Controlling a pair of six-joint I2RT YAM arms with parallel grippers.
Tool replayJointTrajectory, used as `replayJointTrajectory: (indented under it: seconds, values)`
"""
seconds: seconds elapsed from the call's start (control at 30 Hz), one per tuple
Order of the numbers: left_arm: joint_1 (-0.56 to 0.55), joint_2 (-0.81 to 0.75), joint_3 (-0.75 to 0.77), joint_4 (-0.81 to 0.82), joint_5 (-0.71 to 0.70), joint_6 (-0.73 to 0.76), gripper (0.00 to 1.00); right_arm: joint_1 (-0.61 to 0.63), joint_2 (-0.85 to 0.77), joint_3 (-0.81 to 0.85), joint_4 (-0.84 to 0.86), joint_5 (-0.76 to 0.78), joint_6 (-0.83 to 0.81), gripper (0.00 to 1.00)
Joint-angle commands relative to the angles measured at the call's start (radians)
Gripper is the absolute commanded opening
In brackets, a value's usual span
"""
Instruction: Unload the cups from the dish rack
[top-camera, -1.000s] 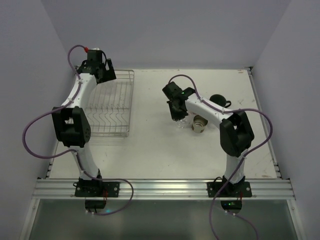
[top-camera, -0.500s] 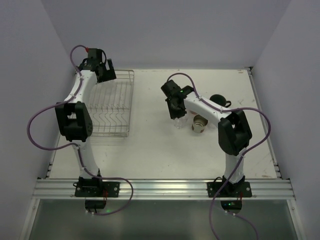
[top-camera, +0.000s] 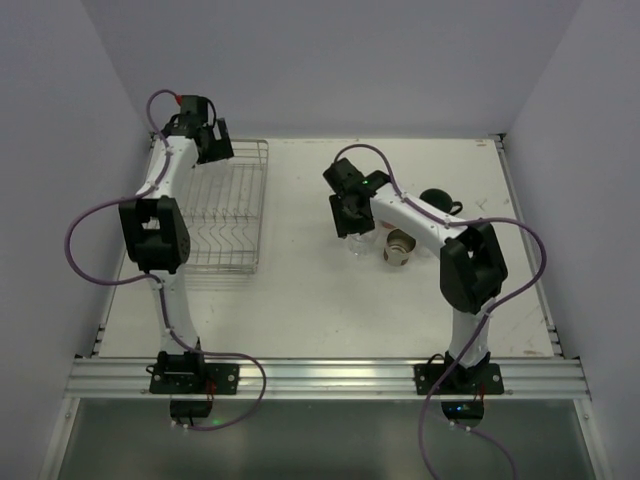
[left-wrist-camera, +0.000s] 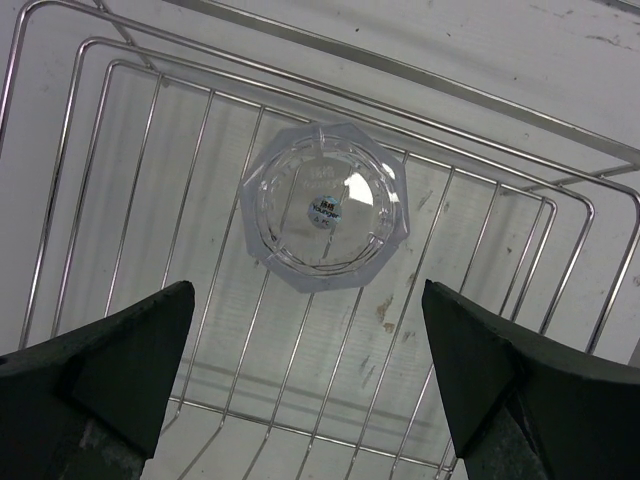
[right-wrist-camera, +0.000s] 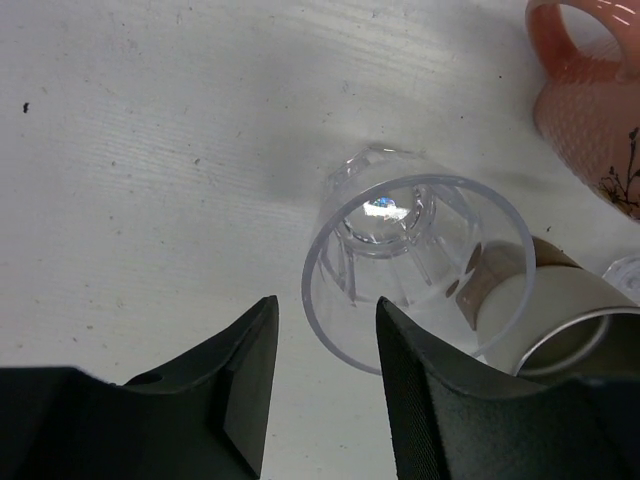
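The dish rack (top-camera: 228, 215) stands at the left of the table. One clear glass (left-wrist-camera: 322, 205) with an eight-sided base sits upside down in the dish rack (left-wrist-camera: 130, 180). My left gripper (top-camera: 212, 141) (left-wrist-camera: 308, 300) hangs open above it, its fingers wide apart and touching nothing. Mid-table, another clear glass (right-wrist-camera: 415, 265) (top-camera: 357, 245) stands upright. My right gripper (top-camera: 350, 218) (right-wrist-camera: 326, 305) is open just above this glass, with the near part of the rim loose between the jaws. Beside the glass are a tan cup (top-camera: 399, 247) (right-wrist-camera: 560, 310), a salmon-pink mug (right-wrist-camera: 585, 95) and a dark green mug (top-camera: 437, 200).
The rim of another clear glass (right-wrist-camera: 625, 275) shows at the right edge of the right wrist view. Purple cables loop beside both arms. Walls close the table in at the back and on both sides.
My right gripper's jaws have parted and let go of the upright clear glass, which stays on the table. My left gripper has shifted a little over the rack's far end, still open.
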Motion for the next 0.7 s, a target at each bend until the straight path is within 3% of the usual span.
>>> replayJointTrajectory:
  seconds: [0.0, 0.43, 0.53, 0.63, 0.67]
  values:
    - [0.009, 0.028, 0.073, -0.025, -0.030, 0.035, 1.00, 0.013, -0.114, 0.002, 0.004, 0.022, -0.008, 0.47]
    - [0.009, 0.154, 0.185, -0.026, -0.018, 0.030, 1.00, 0.028, -0.330, -0.130, 0.013, 0.042, 0.009, 0.48]
    - [0.009, 0.184, 0.227, -0.030, 0.002, 0.031, 0.95, 0.028, -0.355, -0.150, 0.012, 0.050, 0.012, 0.48]
    - [0.009, 0.206, 0.264, -0.036, 0.037, 0.028, 0.65, 0.027, -0.375, -0.162, 0.010, 0.048, 0.013, 0.48]
    - [0.009, 0.209, 0.276, -0.045, 0.041, 0.024, 0.27, 0.028, -0.384, -0.163, 0.007, 0.047, 0.016, 0.48]
